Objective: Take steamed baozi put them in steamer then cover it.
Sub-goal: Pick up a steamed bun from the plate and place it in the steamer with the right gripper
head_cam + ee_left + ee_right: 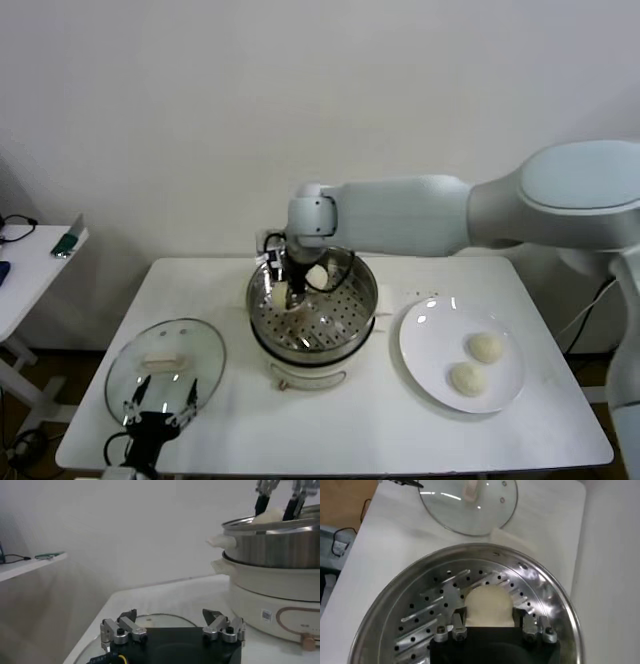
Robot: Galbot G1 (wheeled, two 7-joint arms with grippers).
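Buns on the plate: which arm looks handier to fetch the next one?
Probably the right. Its claw holds a bun in the steamer, beside the plate with two buns. The left claw waits open by the lid.

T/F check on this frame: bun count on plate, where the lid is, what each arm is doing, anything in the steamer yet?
1. Two baozi lie on the white plate. True.
2. The glass lid covers the steamer. False: it lies flat on the table, left of the open steamer.
3. The right gripper holds a bun inside the steamer. True.
4. The left gripper grips the lid handle. False: its fingers are open, at the lid's near edge.
5. The plate is left of the steamer. False: right.
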